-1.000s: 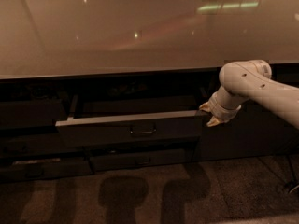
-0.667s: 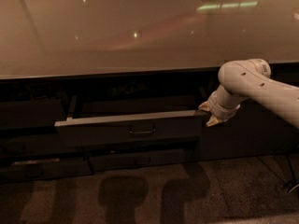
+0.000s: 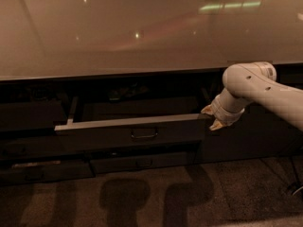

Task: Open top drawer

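A wide, glossy desk (image 3: 142, 32) fills the upper half of the view, its front edge running left to right. Below that edge, around the middle, the top drawer (image 3: 128, 129) stands part way out, its dark front tilted a little, lower at the left. A pale side rail (image 3: 72, 111) shows at its left end. My white arm (image 3: 265, 86) reaches in from the right, under the desk's front edge near its right corner. My claw (image 3: 211, 117) sits at the right end of the drawer front, touching or just beside it. I cannot tell whether it is released or clenched on that end. The small centre pull (image 3: 144, 135) is well apart from it.

The risks, as I judge them: force applied at one end rather than the middle could skew the drawer and bind it on its rails. My claw could slip off the corner. My elbow could knock the desk's front edge.
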Tool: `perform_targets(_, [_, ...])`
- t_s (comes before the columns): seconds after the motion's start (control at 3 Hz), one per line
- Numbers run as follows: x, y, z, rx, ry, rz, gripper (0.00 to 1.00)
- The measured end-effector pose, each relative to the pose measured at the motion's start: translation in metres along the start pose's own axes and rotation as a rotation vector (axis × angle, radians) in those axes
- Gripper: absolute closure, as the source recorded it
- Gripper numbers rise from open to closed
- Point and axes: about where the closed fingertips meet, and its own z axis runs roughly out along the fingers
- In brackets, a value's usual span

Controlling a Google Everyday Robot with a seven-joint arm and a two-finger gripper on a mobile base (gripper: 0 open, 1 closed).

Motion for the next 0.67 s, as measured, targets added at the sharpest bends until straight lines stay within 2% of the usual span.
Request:
perform_targets(0.33, [-0.0035,0.0096,-0.0018,-0.001,-0.006,-0.008,1.00])
perform_targets(0.67, [-0.0035,0.0096,-0.0018,-0.001,-0.006,-0.008,1.00])
